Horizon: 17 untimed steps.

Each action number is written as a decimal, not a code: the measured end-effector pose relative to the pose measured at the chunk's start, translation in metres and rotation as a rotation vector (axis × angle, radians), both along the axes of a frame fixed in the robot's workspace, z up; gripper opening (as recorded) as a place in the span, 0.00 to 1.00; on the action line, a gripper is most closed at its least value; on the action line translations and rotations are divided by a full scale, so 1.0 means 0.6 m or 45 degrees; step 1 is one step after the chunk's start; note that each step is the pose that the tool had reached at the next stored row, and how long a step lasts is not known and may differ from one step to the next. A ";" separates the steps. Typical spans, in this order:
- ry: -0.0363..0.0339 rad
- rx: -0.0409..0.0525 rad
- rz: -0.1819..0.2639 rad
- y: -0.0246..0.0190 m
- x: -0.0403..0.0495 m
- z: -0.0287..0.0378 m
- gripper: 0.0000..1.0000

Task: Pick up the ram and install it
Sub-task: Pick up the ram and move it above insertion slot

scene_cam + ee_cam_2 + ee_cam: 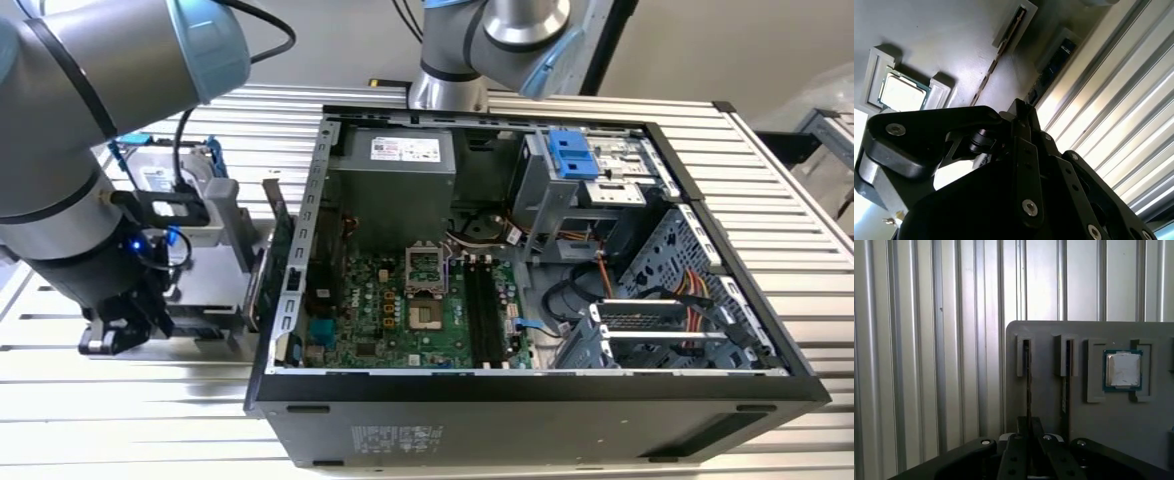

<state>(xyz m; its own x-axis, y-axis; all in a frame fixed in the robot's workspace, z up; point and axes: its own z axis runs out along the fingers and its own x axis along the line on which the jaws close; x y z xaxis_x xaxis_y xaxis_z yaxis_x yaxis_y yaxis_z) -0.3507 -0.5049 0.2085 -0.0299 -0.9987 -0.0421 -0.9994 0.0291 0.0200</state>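
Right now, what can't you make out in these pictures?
First wrist view: thin dark ram stick stands edge-on in its slot, one end behind the black claw; contact cannot be judged.
Exterior view: flat grey parts tray sits mostly behind the grey robot arm.

The bench [120, 400] is shiny silver with long straight stripes. The tray [1046, 390] is plain grey. The chip [1124, 369] is silver with a blue-green rim. The hand [1028, 440] is black with small silver screws. The arm [54, 130] is grey with light blue caps. The case [534, 410] is black. The board [387, 310] is green, and a clip [570, 153] is bright blue.
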 end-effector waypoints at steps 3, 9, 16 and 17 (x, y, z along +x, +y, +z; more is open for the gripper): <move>0.0001 0.000 0.000 0.0000 0.000 0.004 0.00; 0.0000 0.000 0.000 0.0000 0.000 0.012 0.00; 0.0001 0.000 0.000 0.0000 0.000 0.023 0.00; 0.0001 0.000 0.000 0.0000 0.000 0.024 0.00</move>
